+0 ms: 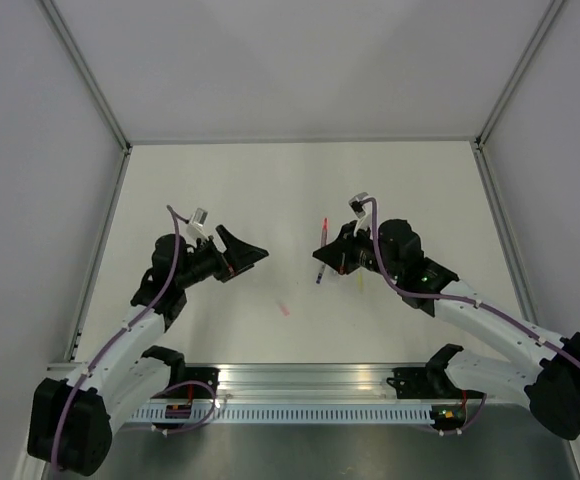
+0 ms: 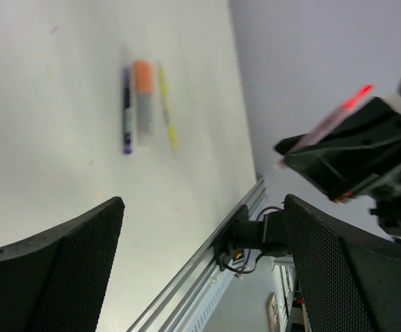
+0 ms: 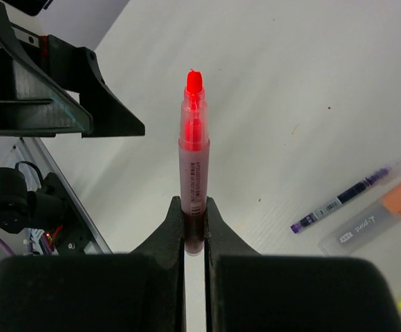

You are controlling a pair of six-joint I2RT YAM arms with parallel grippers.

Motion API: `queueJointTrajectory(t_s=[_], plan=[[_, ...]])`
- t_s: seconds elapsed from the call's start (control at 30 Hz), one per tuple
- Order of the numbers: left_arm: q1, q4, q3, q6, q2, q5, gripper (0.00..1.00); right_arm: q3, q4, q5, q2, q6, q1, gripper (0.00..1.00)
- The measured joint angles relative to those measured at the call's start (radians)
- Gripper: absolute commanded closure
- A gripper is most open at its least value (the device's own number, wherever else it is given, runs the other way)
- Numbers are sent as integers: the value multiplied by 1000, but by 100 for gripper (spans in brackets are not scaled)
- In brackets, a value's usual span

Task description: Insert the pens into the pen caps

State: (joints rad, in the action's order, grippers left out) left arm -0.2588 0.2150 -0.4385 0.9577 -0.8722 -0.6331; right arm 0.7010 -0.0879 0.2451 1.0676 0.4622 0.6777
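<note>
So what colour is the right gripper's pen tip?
Bright red pen tip, clearest in the right wrist view.

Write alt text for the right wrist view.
The right end effector grips an uncapped pink pen by its base, red tip pointing away. On the table at right lie a purple pen and a grey pen with an orange tip.

I work in a robot test cell of a laboratory. The flat white table top [image 1: 300,200] is closed in on three sides by plain pale grey wall panels [image 1: 20,200], held in bare aluminium frame posts [image 1: 85,72]. My white-and-black left arm [image 1: 120,345] and right arm [image 1: 490,320] stand on a silver aluminium rail [image 1: 310,378], beside a white slotted cable duct [image 1: 310,411].
</note>
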Motion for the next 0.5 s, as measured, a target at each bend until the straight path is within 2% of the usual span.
queueJointTrajectory(t_s=[0.17,0.27,0.33,0.43,0.5], plan=[[-168,-159,26,18,26,266,0,-30,21,-3,-1,-23,0,100],[-251,-297,-36,77,25,433,0,-31,21,-2,-1,-26,0,100],[-300,-399,-118,128,-34,551,1,-32,21,-3,-6,-27,0,100],[-392,-520,-240,227,-168,668,16,-40,21,-8,-32,-33,0,100],[-447,-596,-306,283,-269,713,20,-42,22,-16,-48,-36,0,100]])
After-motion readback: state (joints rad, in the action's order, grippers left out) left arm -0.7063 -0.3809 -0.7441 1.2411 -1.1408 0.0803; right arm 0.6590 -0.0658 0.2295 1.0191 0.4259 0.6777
